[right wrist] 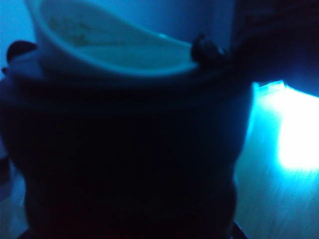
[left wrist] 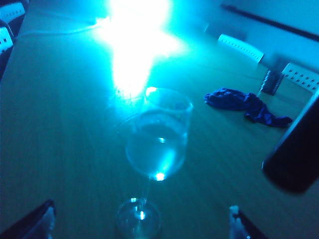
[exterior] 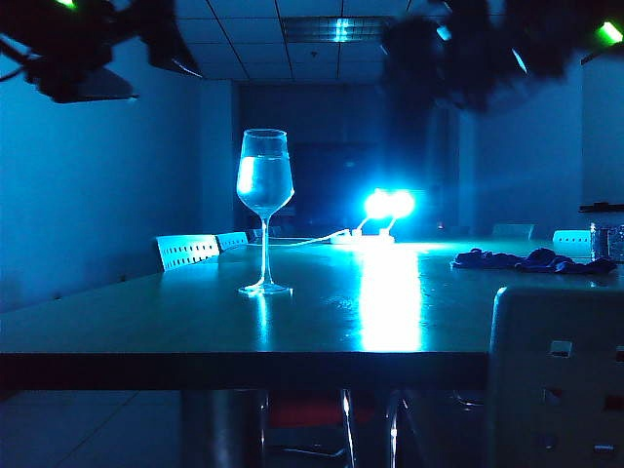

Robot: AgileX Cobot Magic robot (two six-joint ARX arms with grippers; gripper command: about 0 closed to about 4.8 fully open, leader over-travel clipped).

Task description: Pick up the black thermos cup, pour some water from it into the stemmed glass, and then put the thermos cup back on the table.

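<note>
Black thermos cup [right wrist: 129, 149] fills right wrist view, lid flipped: right hand clenched on it, held off the surface [exterior: 195, 327] beside stemmed glass [exterior: 264, 185], w/ water inside. Left hand [left wrist: 142, 221] released, poised high above glass foot, prob. to steady it.

No words, numbers or signs can be read in any of the pictures. The room is dark and blue, and a bright lamp [exterior: 388, 205] washes out much of the table [exterior: 195, 322]. The bottle [exterior: 606, 241] at the far right may have a label, but it is too small and dim to tell. The cup [right wrist: 124, 164] fills the right wrist view and shows no writing.
</note>
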